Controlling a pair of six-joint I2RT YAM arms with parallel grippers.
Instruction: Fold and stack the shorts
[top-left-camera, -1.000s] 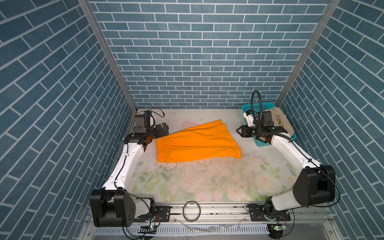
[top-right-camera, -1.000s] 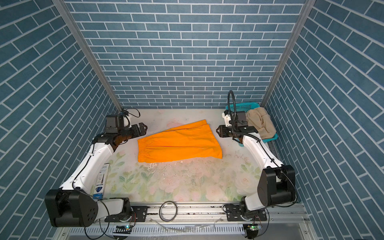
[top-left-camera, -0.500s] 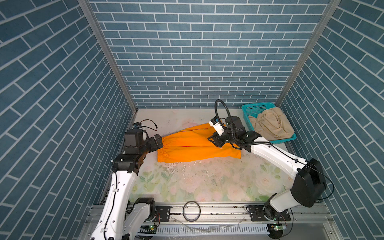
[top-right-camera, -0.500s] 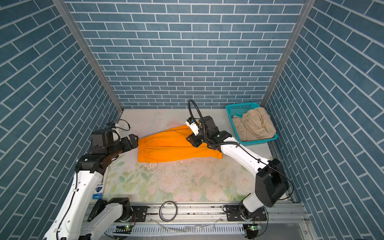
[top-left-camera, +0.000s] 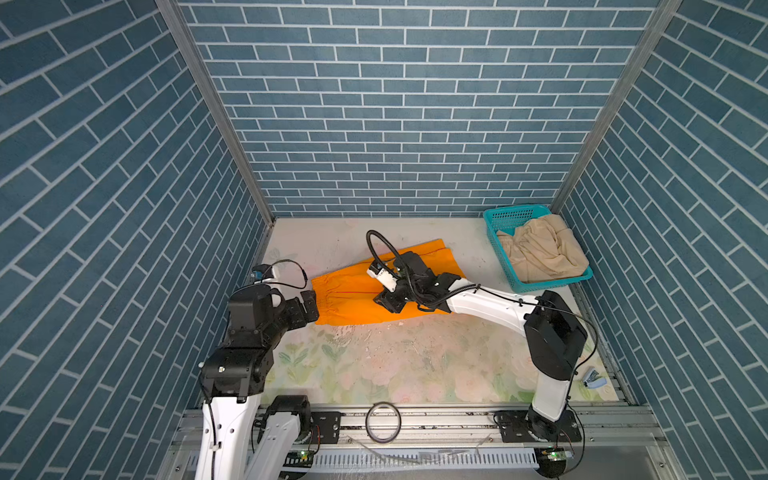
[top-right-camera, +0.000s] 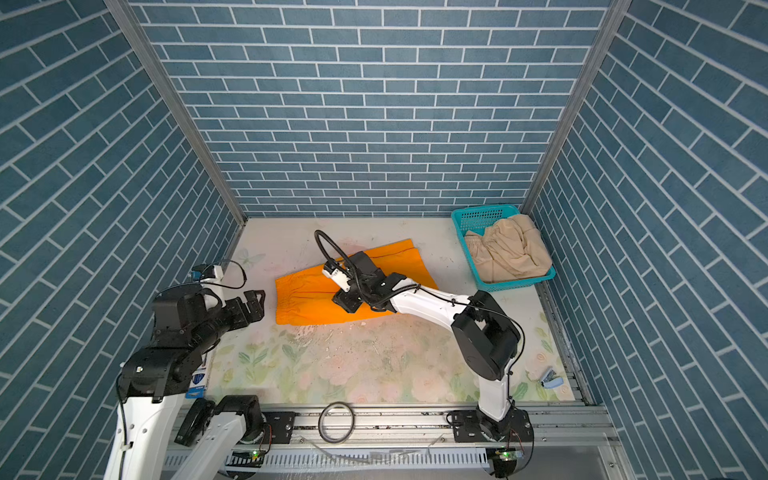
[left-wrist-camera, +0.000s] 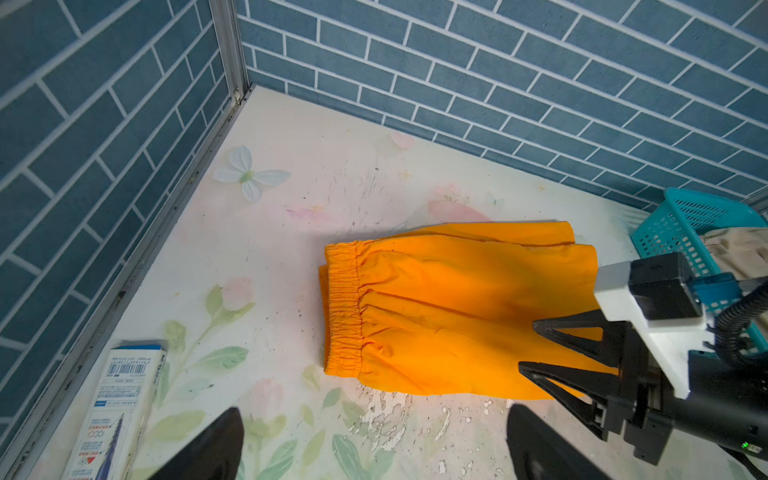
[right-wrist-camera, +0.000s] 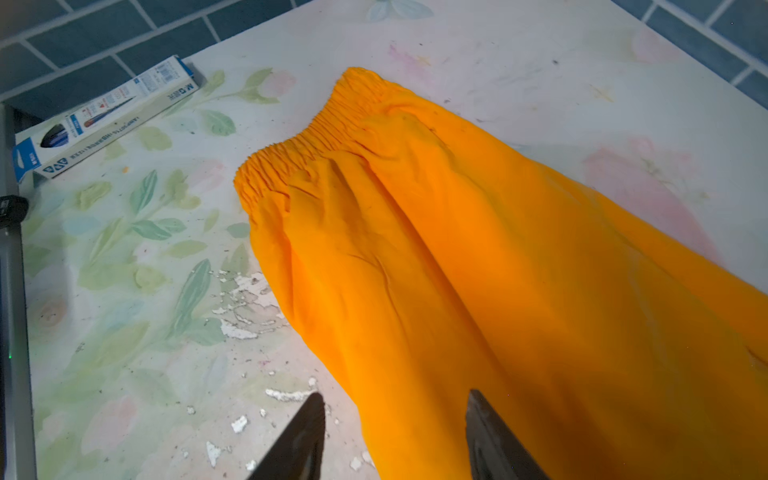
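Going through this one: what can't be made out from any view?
- orange shorts: part of the leg hems, covered by the right arm in both top views, cut off by the frame edge in the right wrist view.
- right end effector: whether it touches the cloth; its wrist view shows only fingertips.
- beige shorts: how they lie, lost in folds behind the basket wall.
- small blue object: too small to identify.

Two shorts were there: one orange pair (top-left-camera: 349, 303), one beige pair (top-left-camera: 540, 253). One basket (top-left-camera: 509, 216) stood at two o'clock, one box (left-wrist-camera: 116, 411) at eight, one ring (top-left-camera: 383, 423) at six. Two grippers were in view: left gripper (top-left-camera: 311, 305) and right gripper (top-left-camera: 387, 303).
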